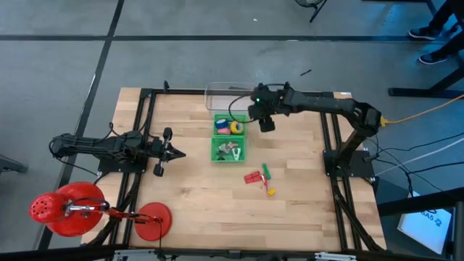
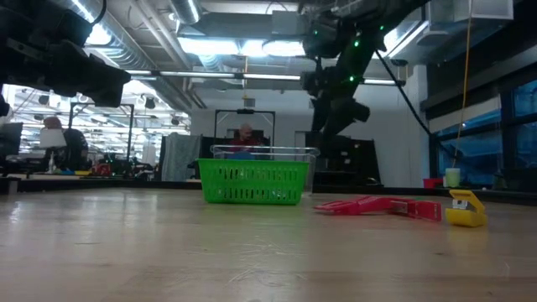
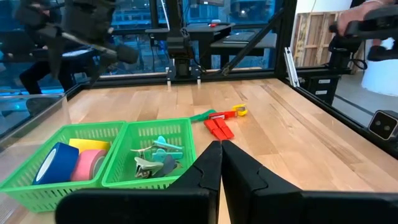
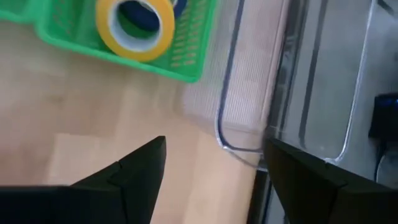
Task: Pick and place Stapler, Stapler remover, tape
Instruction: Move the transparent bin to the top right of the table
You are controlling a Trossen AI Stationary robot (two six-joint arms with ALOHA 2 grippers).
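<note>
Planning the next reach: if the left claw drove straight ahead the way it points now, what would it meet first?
Probably nothing lying on the wooden table: the flat red stapler sits well below the path of the left claw, whose fingers are shut. The green plastic basket lies just beside that line; depth is uncertain.

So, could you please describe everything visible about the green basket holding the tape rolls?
The green basket is slotted plastic, with two compartments side by side, sitting flat on the wooden table. One compartment holds the blue, yellow and pink tape rolls; the other holds small claw-shaped pieces. A clear bin stands beside it. Neither gripper touches it.
</note>
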